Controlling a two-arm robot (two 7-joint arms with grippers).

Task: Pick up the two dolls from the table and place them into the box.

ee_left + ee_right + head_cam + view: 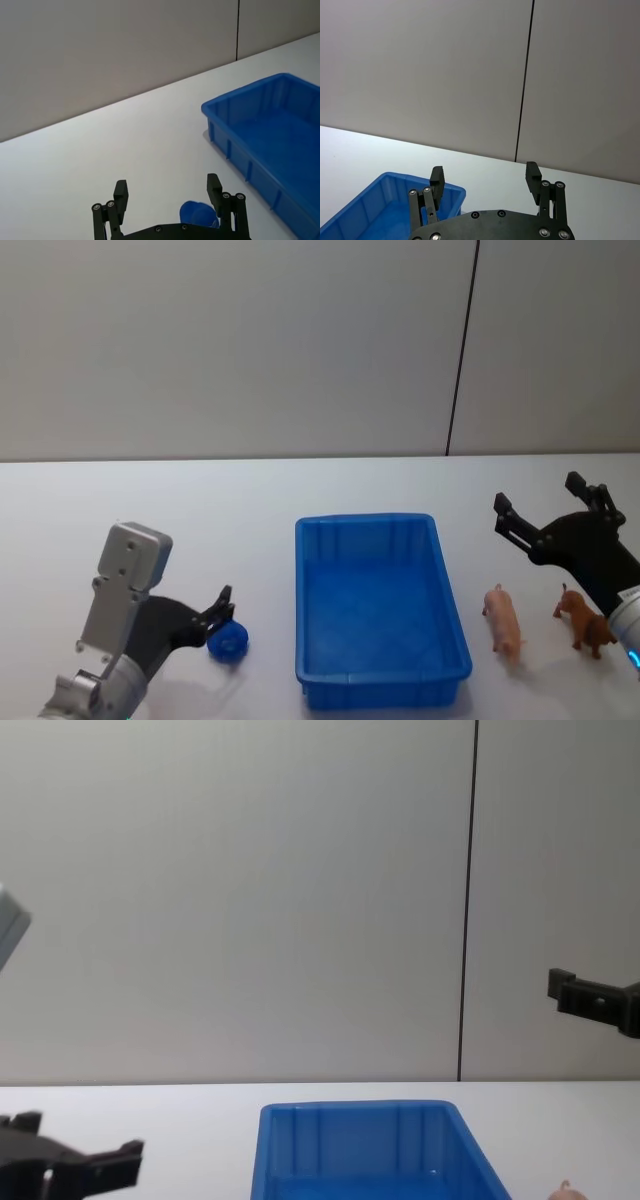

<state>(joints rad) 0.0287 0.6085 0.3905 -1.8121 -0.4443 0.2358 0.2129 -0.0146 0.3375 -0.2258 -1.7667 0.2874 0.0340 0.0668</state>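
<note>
White table [150, 500], blue box [385, 692] at centre. Left gripper [167, 182] low at near left, jaws apart and empty above dark blue doll [228, 642], left of box. Right gripper [538, 492] raised at right, jaws apart. Pink doll [503, 618] lies just right of box; brown toy [585, 620] further right
</note>
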